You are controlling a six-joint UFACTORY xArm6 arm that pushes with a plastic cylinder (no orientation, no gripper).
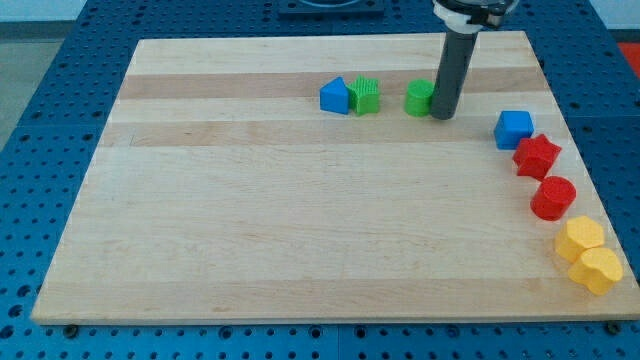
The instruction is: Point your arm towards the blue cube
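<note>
The blue cube (514,128) sits near the board's right edge, in the upper half of the view. My tip (443,116) rests on the board to the left of the blue cube, about a block's width and a half away and slightly higher in the view. The tip touches or nearly touches the right side of a green block (419,98), which the rod partly hides.
A blue house-shaped block (335,96) and a green ridged block (366,95) sit side by side left of the tip. Below the blue cube, a red star block (537,156), a red round block (553,197) and two yellow blocks (580,238) (596,270) run down the right edge.
</note>
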